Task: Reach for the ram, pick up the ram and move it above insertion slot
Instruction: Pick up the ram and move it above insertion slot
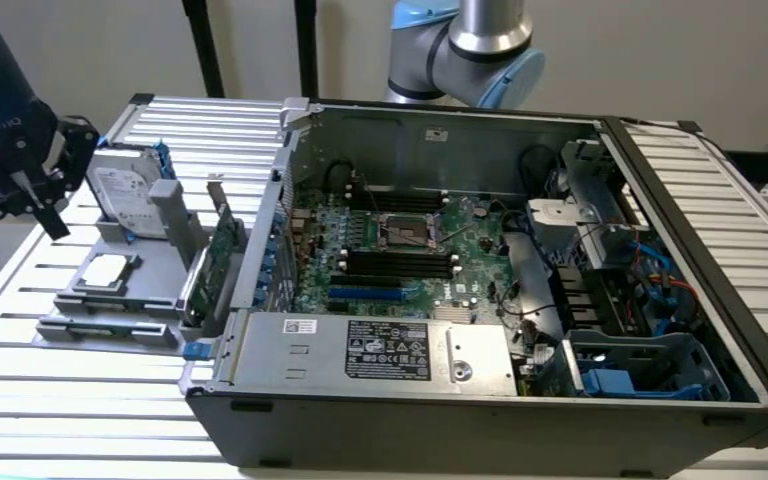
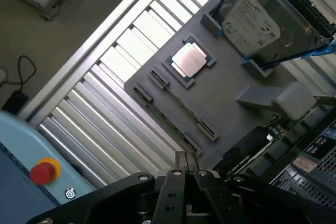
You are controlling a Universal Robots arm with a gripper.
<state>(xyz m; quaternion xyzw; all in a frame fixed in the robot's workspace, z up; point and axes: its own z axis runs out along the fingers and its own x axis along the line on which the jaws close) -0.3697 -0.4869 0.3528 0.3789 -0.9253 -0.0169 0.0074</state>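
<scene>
The ram [image 2: 176,116] is a thin green stick standing on edge in a groove of the grey holder [image 2: 231,85], between small clips. In the exterior view the ram [image 1: 111,324] sits at the holder's front end, left of the open computer case. My black gripper [image 1: 48,212] hovers above the holder's far left side, clear of the ram. Seen from the wrist, the gripper [image 2: 184,163] is shut with its fingers pressed together and nothing between them. The black insertion slots [image 1: 391,262] lie on the motherboard inside the case.
The holder also carries a silver hard drive [image 1: 128,190], a processor chip [image 1: 107,270] and a tall green expansion card [image 1: 224,255] next to the case wall [image 1: 271,200]. A red stop button [image 2: 43,171] sits beyond the slatted table's edge. Cables and drive bays crowd the case's right side.
</scene>
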